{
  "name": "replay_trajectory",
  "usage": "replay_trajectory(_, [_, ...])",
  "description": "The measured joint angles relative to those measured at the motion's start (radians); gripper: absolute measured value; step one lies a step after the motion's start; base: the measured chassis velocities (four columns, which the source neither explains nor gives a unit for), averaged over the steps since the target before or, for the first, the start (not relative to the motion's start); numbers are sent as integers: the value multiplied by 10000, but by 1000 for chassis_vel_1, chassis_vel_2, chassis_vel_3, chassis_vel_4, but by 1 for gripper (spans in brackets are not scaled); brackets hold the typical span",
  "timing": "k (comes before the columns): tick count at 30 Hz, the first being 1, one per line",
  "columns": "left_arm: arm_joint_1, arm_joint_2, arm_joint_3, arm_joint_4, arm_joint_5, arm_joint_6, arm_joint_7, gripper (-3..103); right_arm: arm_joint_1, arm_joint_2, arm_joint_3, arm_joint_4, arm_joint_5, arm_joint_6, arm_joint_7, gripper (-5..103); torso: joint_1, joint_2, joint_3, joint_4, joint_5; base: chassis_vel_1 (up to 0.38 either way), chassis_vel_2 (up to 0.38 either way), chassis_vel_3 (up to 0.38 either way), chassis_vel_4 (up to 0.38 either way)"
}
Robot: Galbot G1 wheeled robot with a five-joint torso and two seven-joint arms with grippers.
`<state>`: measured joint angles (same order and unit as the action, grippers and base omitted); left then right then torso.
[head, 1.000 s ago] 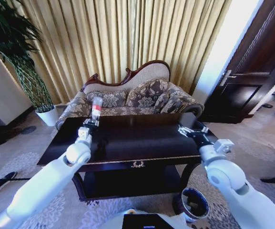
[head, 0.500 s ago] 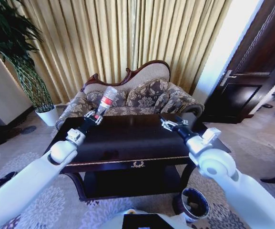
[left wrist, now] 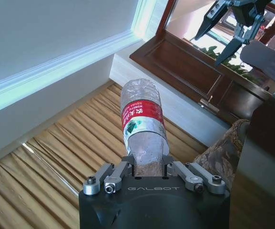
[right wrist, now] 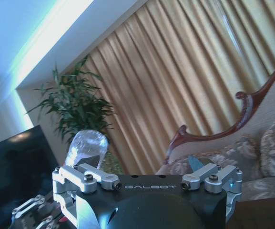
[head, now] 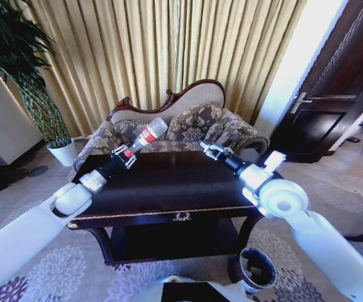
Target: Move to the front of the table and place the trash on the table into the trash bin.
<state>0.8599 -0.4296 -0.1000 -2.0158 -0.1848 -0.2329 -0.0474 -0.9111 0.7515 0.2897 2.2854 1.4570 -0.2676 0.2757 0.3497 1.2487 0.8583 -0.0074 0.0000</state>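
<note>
My left gripper (head: 129,153) is shut on the neck end of a clear plastic bottle (head: 148,134) with a red-white label. It holds the bottle tilted in the air over the far left of the dark glossy table (head: 168,185). In the left wrist view the bottle (left wrist: 142,119) sticks out from between the shut fingers (left wrist: 166,160). My right gripper (head: 211,149) hangs open above the table's far middle, a short way right of the bottle and apart from it. The black trash bin (head: 257,267) stands on the floor by the table's front right leg.
A patterned sofa (head: 187,129) stands right behind the table, with gold curtains behind it. A potted plant in a white pot (head: 62,153) is at the far left and a dark door (head: 332,107) at the right. Patterned carpet lies around the table.
My left arm has lifted the bottle and tipped it rightward toward the table's middle. My right gripper has moved from the table's right edge up and left, toward the bottle.
</note>
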Motion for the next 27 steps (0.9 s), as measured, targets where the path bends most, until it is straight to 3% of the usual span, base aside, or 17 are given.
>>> replay_trajectory(11, [-603,278,273,69,-138,111,-41,27,1701,741,-1594,-1092,-550,23,-267,100,0,0,0,0,-1,0,0,0,0])
replay_trajectory(22, [-889,173,576,380,-129,-89,232,27,2679,1280,-2449,-1629,-780,33,-296,100,0,0,0,1,-2,0,0,0,0])
replay_trajectory(27, [-1998,-16,1488,647,-134,-102,311,27,3104,1353,-2799,-1714,-802,41,-304,100,1,0,0,-2,1,0,0,0,0])
